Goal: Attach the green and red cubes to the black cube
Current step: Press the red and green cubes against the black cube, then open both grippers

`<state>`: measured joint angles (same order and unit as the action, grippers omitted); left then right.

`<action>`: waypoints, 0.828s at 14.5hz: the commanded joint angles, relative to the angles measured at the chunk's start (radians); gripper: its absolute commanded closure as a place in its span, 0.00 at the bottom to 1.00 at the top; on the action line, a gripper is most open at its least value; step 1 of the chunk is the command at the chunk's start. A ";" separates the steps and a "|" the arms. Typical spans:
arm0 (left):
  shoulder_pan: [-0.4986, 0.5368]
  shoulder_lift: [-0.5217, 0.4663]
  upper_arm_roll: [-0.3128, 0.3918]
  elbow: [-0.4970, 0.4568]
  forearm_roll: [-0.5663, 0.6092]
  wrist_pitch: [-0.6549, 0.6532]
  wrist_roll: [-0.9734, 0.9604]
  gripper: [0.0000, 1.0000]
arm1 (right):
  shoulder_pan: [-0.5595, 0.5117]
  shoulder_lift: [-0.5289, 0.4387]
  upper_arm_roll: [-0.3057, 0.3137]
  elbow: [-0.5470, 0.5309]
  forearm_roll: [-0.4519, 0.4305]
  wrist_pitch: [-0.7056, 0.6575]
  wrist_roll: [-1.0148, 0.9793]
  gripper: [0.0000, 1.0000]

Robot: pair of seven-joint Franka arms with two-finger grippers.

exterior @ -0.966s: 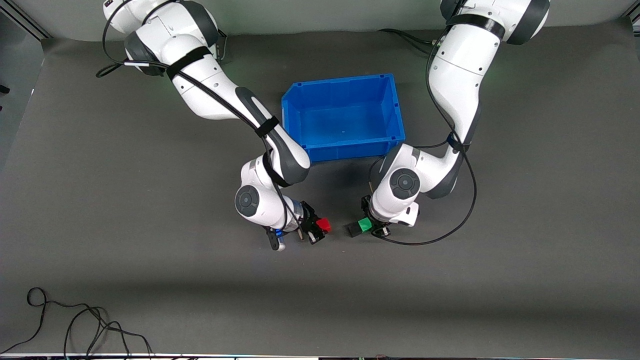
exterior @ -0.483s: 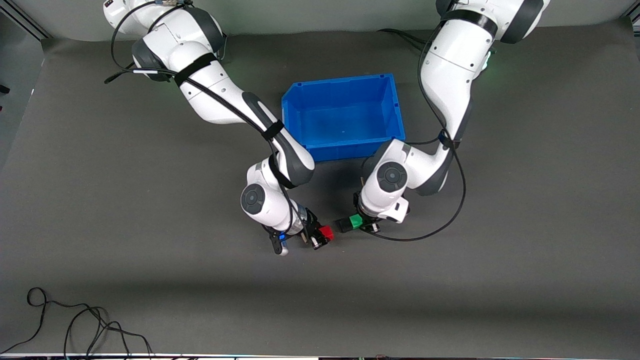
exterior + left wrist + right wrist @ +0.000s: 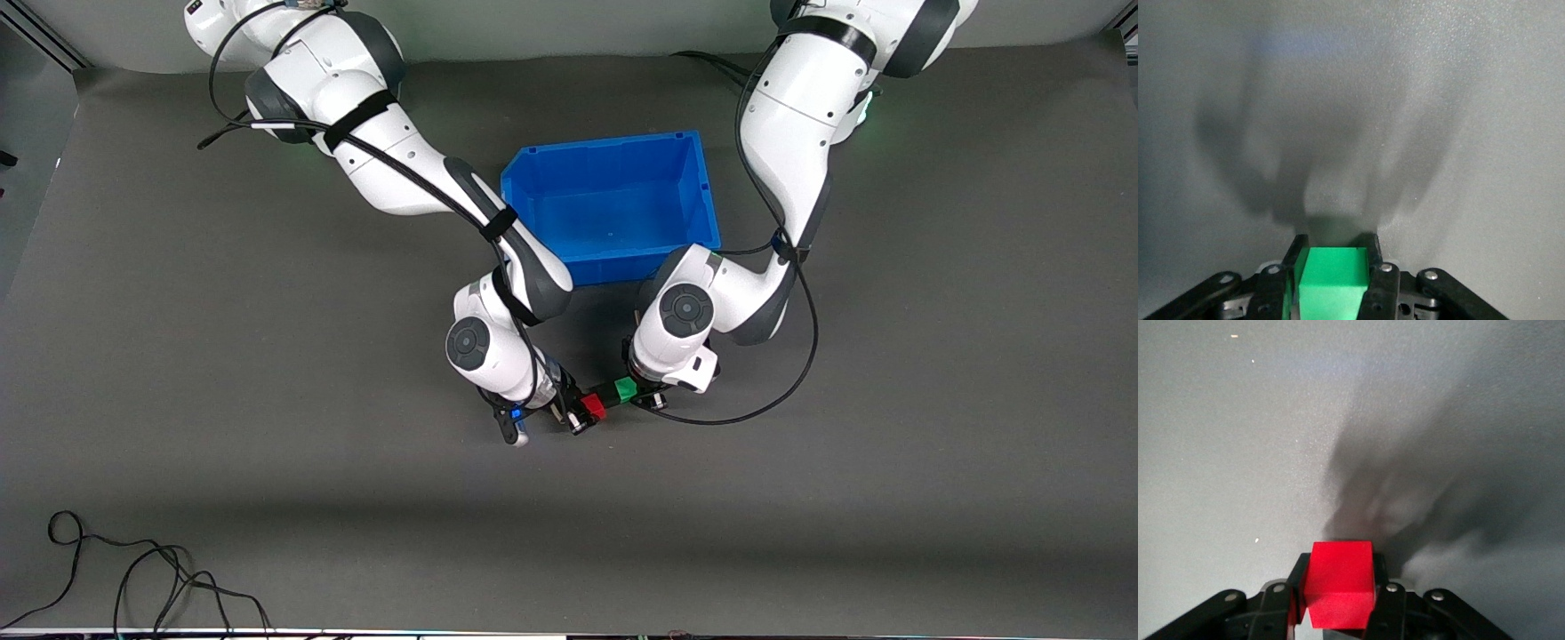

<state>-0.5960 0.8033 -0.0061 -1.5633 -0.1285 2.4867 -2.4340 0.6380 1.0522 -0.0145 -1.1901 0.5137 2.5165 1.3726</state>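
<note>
Grey mat (image 3: 267, 427) covers the whole table; blue bin (image 3: 613, 209) sits between the two arms, up toward the bases, nothing in it.

Right gripper (image 3: 582, 413) hangs low over the mat, on the front-camera side of the bin, fingers closed on the red cube (image 3: 593, 406). Right wrist view confirms: red cube (image 3: 1340, 583) pinched between both fingers, one face sticking out past the tips.

Left gripper (image 3: 638, 394) is just beside it, also low over the mat, closed on the green cube (image 3: 626, 388). Left wrist view: green cube (image 3: 1333, 280) clamped between the fingers.

Black cube (image 3: 607, 392): a small dark block shows between red and green in the front view. It appears to sit against the green cube's face that points at the right gripper. Neither wrist view shows it.

Key relation: the three cubes lie almost in one line running from the right gripper to the left gripper, red – black – green. Red looks touching or all but touching the black; cannot tell which. Judged: remaining move is a short push along that line, red into the black cube's free face. Red sits slightly lower in the front view than green, so a small sideways correction may be needed.
</note>
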 commanded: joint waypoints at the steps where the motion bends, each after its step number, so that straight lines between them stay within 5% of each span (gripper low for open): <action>1: -0.016 0.005 0.017 0.026 0.055 0.000 -0.025 0.19 | 0.023 0.020 -0.007 0.020 -0.006 0.008 0.010 0.71; 2: -0.015 0.004 0.017 0.026 0.059 -0.003 -0.022 0.00 | 0.023 0.019 -0.007 0.018 -0.006 0.007 0.009 0.71; 5: -0.005 -0.009 0.018 0.028 0.063 -0.018 -0.011 0.00 | 0.023 0.020 -0.007 0.007 -0.006 0.004 0.009 0.64; 7: -0.001 -0.039 0.041 0.026 0.081 -0.064 -0.008 0.00 | 0.023 0.020 -0.007 0.007 -0.001 0.002 0.009 0.27; 8: -0.001 -0.059 0.058 0.028 0.102 -0.121 -0.005 0.00 | 0.023 0.020 -0.007 0.007 -0.003 0.002 0.009 0.01; 12: 0.093 -0.203 0.081 0.017 0.133 -0.337 0.294 0.00 | -0.013 0.002 -0.015 0.007 0.003 -0.005 0.011 0.00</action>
<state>-0.5589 0.6990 0.0756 -1.5115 -0.0072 2.2483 -2.3131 0.6445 1.0588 -0.0216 -1.1906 0.5137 2.5148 1.3738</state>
